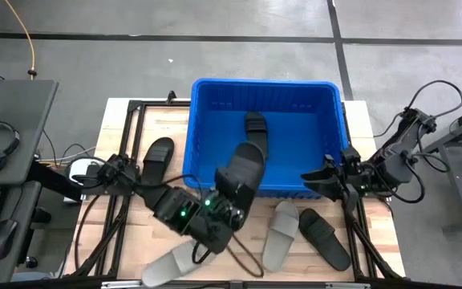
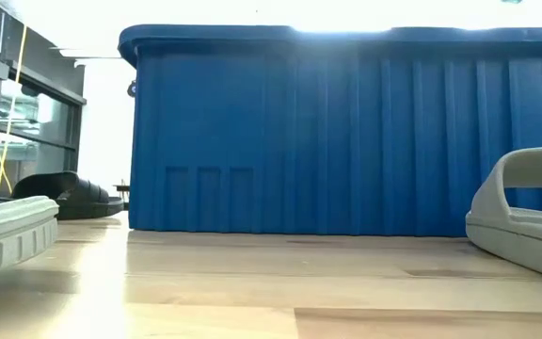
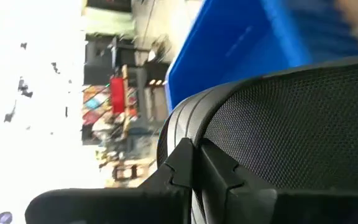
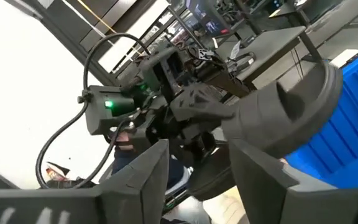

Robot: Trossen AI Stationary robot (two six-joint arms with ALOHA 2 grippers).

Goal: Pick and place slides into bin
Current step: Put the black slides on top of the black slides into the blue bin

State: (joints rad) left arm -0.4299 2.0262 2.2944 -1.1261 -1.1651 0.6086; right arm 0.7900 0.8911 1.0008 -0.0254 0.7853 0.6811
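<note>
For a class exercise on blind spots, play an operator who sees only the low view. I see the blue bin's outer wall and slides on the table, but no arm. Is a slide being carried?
Observer: Yes. The left gripper is shut on a black slide, held above the bin at the rim nearest the arms.
Operator: Is anything inside the bin?
Observer: A second black slide lies inside, near the middle.
Operator: And the other arm?
Observer: The right gripper is open and holds nothing, by the bin's right corner on the arms' side.
</note>
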